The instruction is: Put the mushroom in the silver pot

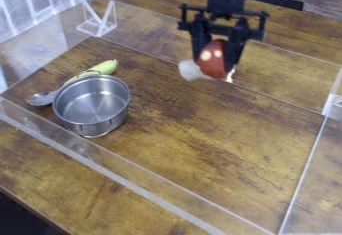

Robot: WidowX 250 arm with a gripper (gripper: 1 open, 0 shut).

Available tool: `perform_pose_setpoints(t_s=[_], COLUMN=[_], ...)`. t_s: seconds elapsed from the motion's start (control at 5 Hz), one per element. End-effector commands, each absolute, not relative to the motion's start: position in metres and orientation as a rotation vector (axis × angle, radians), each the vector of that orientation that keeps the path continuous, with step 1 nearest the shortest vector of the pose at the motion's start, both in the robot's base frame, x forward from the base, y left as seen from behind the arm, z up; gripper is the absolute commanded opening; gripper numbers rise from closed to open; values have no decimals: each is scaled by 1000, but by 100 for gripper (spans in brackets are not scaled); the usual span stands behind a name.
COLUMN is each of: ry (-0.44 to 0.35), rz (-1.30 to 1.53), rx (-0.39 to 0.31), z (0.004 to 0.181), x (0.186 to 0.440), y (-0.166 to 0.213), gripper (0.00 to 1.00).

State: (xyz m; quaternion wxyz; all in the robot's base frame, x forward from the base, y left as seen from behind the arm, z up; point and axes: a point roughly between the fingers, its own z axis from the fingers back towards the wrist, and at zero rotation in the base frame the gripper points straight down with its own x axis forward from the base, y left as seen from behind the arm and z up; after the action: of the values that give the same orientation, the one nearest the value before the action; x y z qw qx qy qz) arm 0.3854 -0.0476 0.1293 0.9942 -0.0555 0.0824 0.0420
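My gripper (215, 57) hangs from above at the upper middle of the camera view, pointing down, shut on the mushroom (211, 55). The mushroom's dark red cap sits between the fingers and its white stem sticks out to the left. It is lifted well off the wooden table. The silver pot (91, 103) stands at the left, below and left of the gripper, round, shiny and empty.
A yellow-green object (99, 69) lies just behind the pot, and a grey spoon-like piece (40, 98) pokes out at its left. Clear acrylic walls (160, 187) fence the wooden table. A small clear stand (95, 21) sits at the back left.
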Motion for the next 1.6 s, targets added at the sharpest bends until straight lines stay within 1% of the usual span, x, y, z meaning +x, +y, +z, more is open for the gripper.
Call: perform_pose_setpoints(t_s=[0.0, 0.4, 0.6, 1.0, 1.2, 1.4], ry=[39, 5, -9, -31, -44, -56], rz=[122, 194, 223, 244, 261, 273], rx=[-138, -141, -145, -142, -136, -130], z=[172, 166, 163, 169, 161, 164], x=[374, 348, 346, 344, 341, 338], y=[-24, 1, 0, -5, -5, -1], gripper=[0, 0, 0, 0, 0, 0])
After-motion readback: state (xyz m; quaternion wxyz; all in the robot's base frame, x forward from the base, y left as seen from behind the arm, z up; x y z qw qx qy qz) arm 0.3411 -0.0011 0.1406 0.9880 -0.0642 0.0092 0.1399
